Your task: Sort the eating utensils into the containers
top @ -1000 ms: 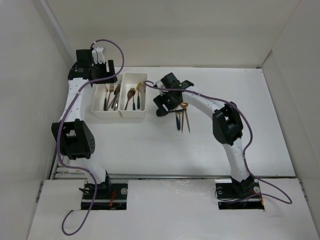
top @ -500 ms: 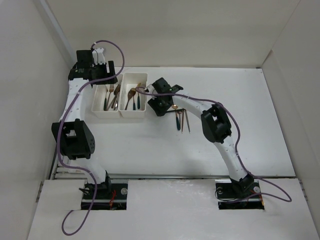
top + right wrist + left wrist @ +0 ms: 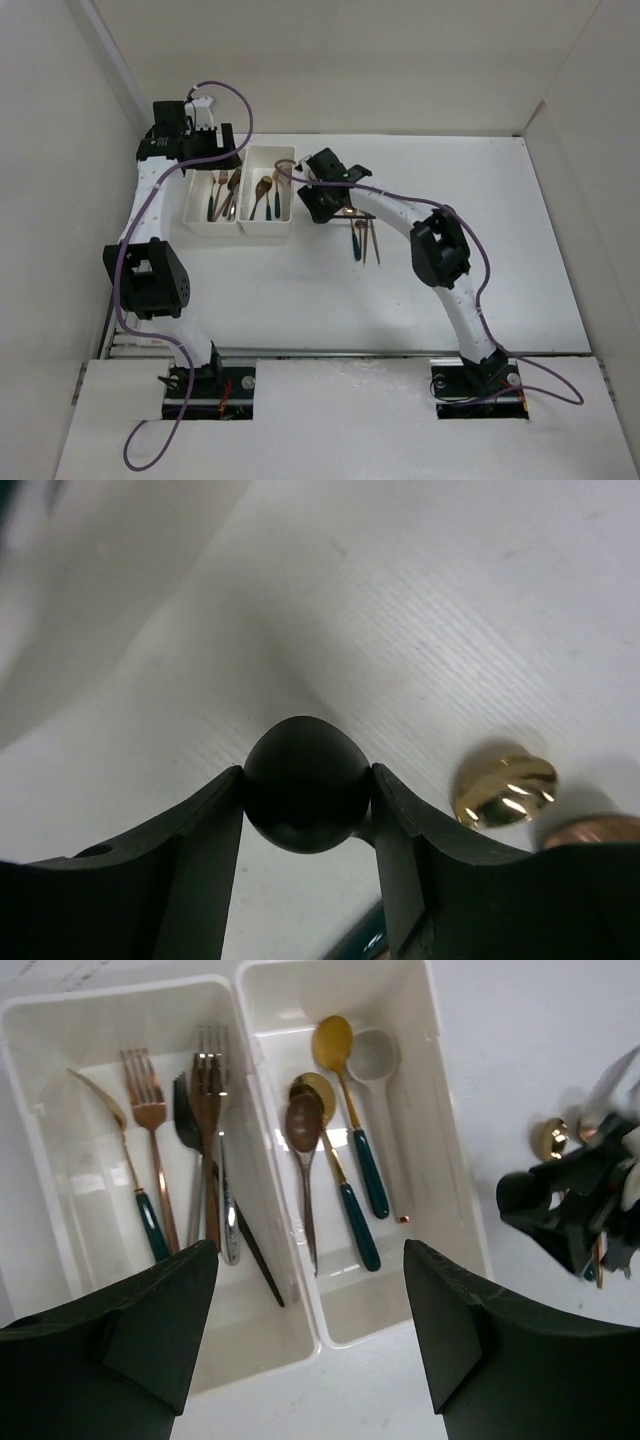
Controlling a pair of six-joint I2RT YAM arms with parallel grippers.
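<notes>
Two joined white trays stand at the back left, the left tray (image 3: 212,232) and the right tray (image 3: 266,234). In the left wrist view the left tray (image 3: 40,1030) holds several forks (image 3: 205,1100). The right tray (image 3: 440,1160) holds several spoons (image 3: 340,1130). My left gripper (image 3: 310,1340) hangs open and empty above the trays' far end. My right gripper (image 3: 305,800) is shut on the bowl of a black spoon (image 3: 305,785). It holds the spoon over the table just right of the right tray (image 3: 312,208). A few utensils (image 3: 362,238) lie on the table beyond it.
A gold spoon head (image 3: 505,790), a copper one (image 3: 590,830) and a teal handle (image 3: 365,945) lie close under my right gripper. White walls enclose the table on the left, back and right.
My right gripper has moved left from the loose utensils toward the right tray and closed on the black spoon. The left arm has not moved.
</notes>
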